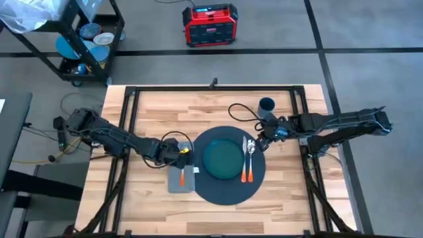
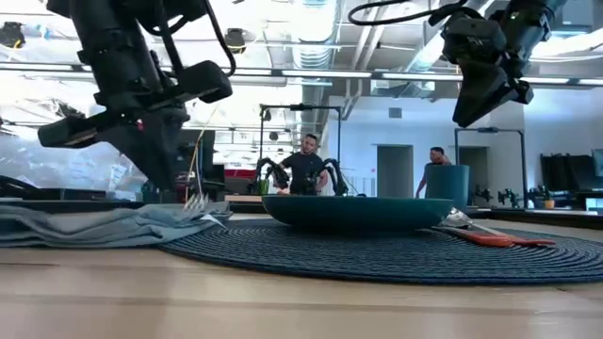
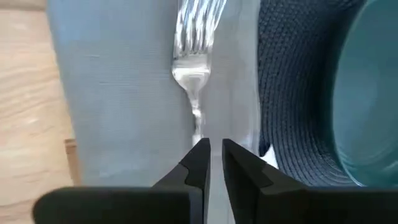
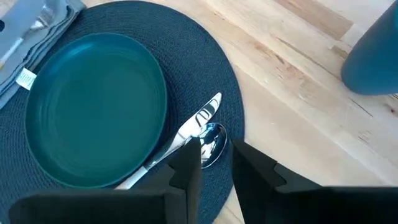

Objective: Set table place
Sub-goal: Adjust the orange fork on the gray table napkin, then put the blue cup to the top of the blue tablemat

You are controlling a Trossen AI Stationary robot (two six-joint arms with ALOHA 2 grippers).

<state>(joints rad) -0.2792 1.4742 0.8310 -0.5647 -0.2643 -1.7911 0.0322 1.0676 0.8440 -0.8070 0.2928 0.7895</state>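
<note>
We start at the mat, the round dark grey place lying flat at the middle of the counter, toward its near edge. The green plate sits on it, a little toward 9 o'clock of centre. At 3 o'clock of the plate, on the mat, lie the knife and the spoon, both with orange handles and long axes running 12 to 6. At 9 o'clock, just beside the mat, the grey napkin carries the fork, its long axis also 12 to 6.

The left claw hovers over the napkin's 12 o'clock end; its fingers stand slightly parted above the fork's neck, gripping nothing. The right claw hangs over the mat's 2 o'clock rim, above the spoon's bowl, fingers parted and empty. A blue cup stands on the counter at 1 o'clock of the mat, nearer the right arm, so we judge that claw best suited to fetch it
</note>
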